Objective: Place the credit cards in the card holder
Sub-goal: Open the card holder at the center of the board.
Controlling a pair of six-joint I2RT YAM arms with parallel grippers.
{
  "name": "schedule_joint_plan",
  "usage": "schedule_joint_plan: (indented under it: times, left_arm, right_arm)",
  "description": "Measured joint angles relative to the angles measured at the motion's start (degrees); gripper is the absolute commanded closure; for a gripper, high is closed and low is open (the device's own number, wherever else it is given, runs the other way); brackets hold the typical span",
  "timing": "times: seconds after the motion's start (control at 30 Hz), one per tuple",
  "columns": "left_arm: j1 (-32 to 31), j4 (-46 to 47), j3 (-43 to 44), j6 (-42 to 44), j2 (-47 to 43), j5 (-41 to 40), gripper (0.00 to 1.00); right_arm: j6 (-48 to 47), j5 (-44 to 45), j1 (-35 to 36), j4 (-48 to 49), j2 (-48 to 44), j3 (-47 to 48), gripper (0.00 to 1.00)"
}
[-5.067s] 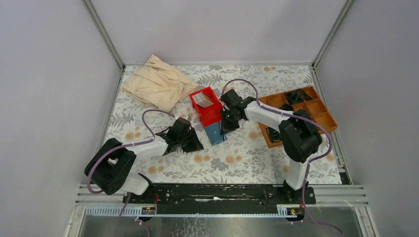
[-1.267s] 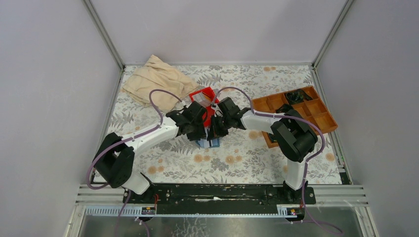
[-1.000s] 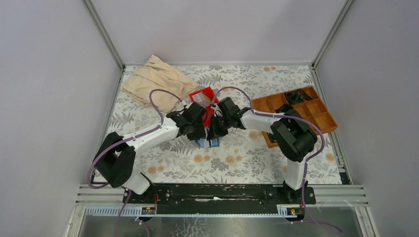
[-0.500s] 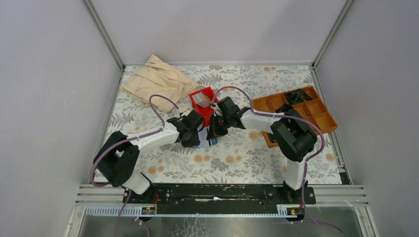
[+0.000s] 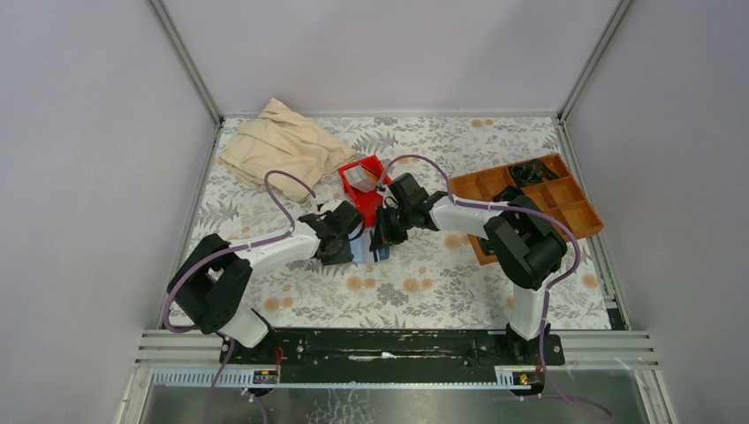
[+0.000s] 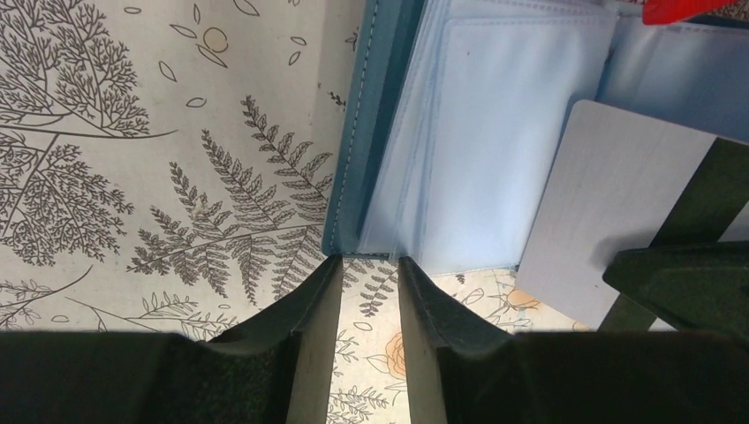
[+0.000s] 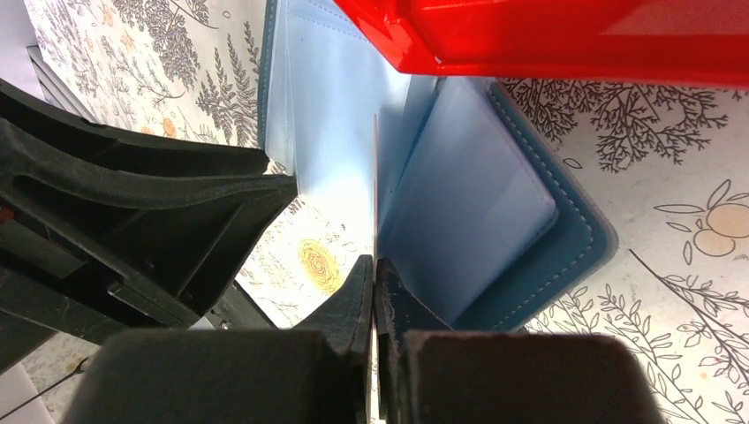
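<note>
The card holder (image 6: 459, 141), a teal-blue wallet, lies open on the patterned cloth with its pale blue slots up, next to the red bin; it also shows in the top view (image 5: 365, 252). My right gripper (image 7: 374, 265) is shut on a pale grey credit card (image 6: 618, 203), seen edge-on in the right wrist view (image 7: 375, 177), standing over the wallet's slots (image 7: 477, 194). My left gripper (image 6: 364, 265) is narrowly open and empty, its tips at the wallet's near edge. Another pale card (image 5: 357, 177) leans in the red bin.
The red bin (image 5: 366, 199) stands just behind the wallet and overhangs it in the right wrist view (image 7: 574, 35). A brown wooden compartment tray (image 5: 565, 208) sits at the right. A beige cloth (image 5: 283, 150) lies at the back left. Both grippers crowd the wallet.
My left gripper has drawn back toward the near left, to the wallet's edge, and the wallet now lies open. The right gripper has moved a little left with the card.
</note>
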Motion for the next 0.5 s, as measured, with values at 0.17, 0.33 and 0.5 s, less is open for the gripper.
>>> schedule_joint_plan:
  times: [0.17, 0.33, 0.5]
  left_arm:
    - [0.7, 0.9, 0.0, 0.5, 1.7, -0.8, 0.62]
    - [0.9, 1.7, 0.3, 1.0, 2.6, -1.0, 0.62]
    - [1.4, 2.8, 0.3, 1.2, 2.8, -1.0, 0.62]
  right_arm:
    - [0.3, -0.8, -0.5, -0.3, 0.0, 0.0, 1.0]
    - [1.2, -1.6, -1.8, -0.3, 0.0, 0.0, 1.0]
    - [2.5, -1.9, -3.3, -0.2, 0.0, 0.0, 1.0]
